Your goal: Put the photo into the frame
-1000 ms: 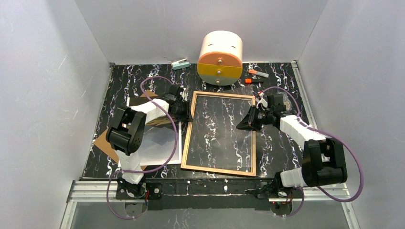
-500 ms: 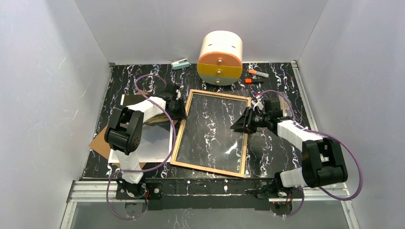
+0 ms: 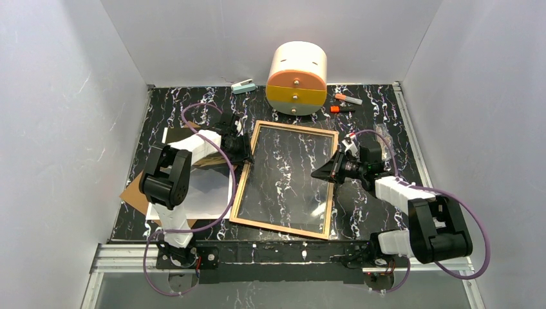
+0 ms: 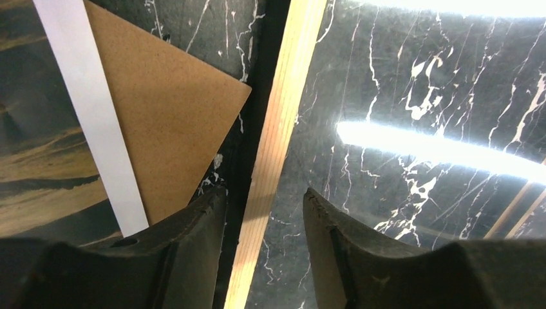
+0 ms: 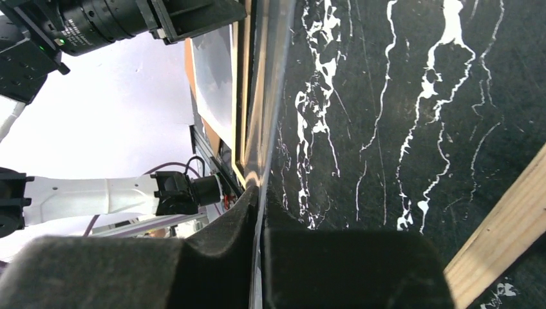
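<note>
The frame [image 3: 286,180] lies back-up on the black marbled worktop [image 3: 373,122], its tan rim uppermost. Compared with a second ago it is shifted toward the left arm [image 3: 193,145] and turned, so that its near left corner is now brought up against the right edge of the photo [image 3: 199,193]; whether the two touch cannot be told. The photo is laid to the left of the frame on a brown board [image 3: 134,193], partly hidden beneath the left arm, and both are nudged slightly leftward since then. The left tool [image 3: 244,153] is held at the frame's far left rim. In the left wrist view, the left tool [image 4: 265,199] is spread on either side of the rim [image 4: 273,148], with gaps left, and the photo [image 4: 45,161] and board [image 4: 167,122] are seen just beside. The right tool [image 3: 322,172] is turned somewhat but hardly moved since a second ago. In the right wrist view, the right tool [image 5: 259,206] is almost shut above the frame.
</note>
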`<state>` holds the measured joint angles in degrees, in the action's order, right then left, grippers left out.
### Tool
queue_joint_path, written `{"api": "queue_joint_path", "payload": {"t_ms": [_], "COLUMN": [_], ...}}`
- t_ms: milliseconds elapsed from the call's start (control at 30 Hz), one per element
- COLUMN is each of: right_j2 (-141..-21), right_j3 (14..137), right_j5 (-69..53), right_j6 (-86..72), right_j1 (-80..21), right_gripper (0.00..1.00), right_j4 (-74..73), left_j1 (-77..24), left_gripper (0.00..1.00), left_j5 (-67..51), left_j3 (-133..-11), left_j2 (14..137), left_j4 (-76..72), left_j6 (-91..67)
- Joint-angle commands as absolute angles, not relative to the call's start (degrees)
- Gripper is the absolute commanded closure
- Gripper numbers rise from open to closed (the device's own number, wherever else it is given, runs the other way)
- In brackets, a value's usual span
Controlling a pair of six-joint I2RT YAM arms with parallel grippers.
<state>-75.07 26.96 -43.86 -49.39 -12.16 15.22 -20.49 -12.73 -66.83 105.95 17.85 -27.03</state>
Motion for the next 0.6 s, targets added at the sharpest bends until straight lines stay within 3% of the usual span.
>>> {"api": "queue_joint_path", "payload": {"t_ms": [0,133,567], "right_j2": [-71.49,-70.02,-65.58], "right_j3": [26.45,26.79,27.86], "right_j5": [-43.87,-44.04,-48.75], "right_j6": [-51.46,-52.00,-53.05], "right_j1": [-12.53,-12.48,-12.64], "right_gripper": [0.91,0.99,0.99], "right_j4": [21.13,20.81,23.05], "left_j1": [-20.48,-20.48,-20.45], "left_gripper": [0.52,0.47,0.51], "left_j5": [-10.42,-8.18,-3.65], "left_j3": [-68.07,-68.01,-65.53], "left_j2": [100.83,98.51,96.68], "left_j4": [22.29,23.43,23.73], "left_j6": [-26.38,-26.28,-27.60]}}
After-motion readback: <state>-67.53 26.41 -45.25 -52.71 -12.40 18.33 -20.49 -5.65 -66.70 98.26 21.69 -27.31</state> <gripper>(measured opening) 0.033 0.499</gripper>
